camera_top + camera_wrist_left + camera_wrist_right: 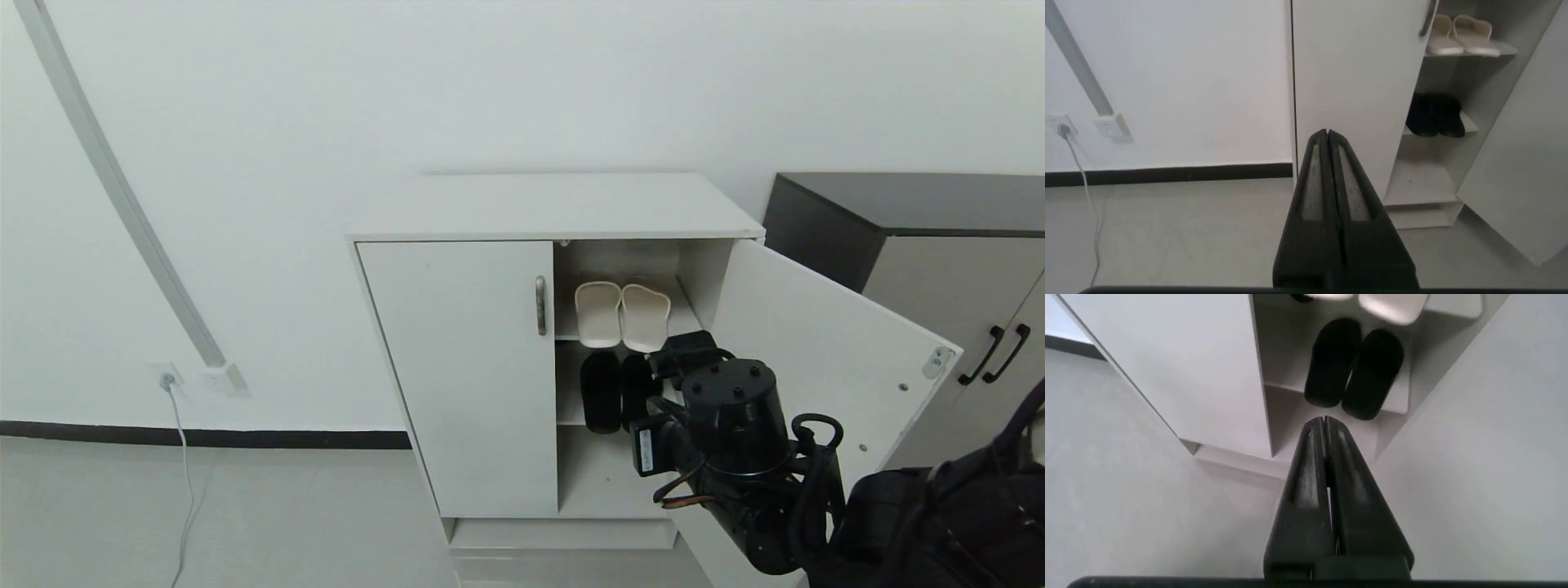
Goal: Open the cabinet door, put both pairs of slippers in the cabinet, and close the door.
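The white cabinet (555, 204) stands against the wall with its left door (457, 367) closed and its right door (816, 343) swung open. A white pair of slippers (622, 314) lies on the upper shelf, and a black pair (612, 392) on the shelf below. My right gripper (673, 359) is shut and holds nothing, just in front of the black slippers (1355, 363), beside the open door (1486, 457). My left gripper (1327, 135) is shut and holds nothing, farther back over the floor, facing the closed door (1355, 82). Both pairs (1462, 37) (1436, 114) show beyond it.
A dark grey cabinet (939, 261) with black handles stands to the right, just behind the open door. A wall socket with a white cable (167, 380) and a slanted conduit (106, 163) are on the left wall. Bare floor (204, 514) lies left of the cabinet.
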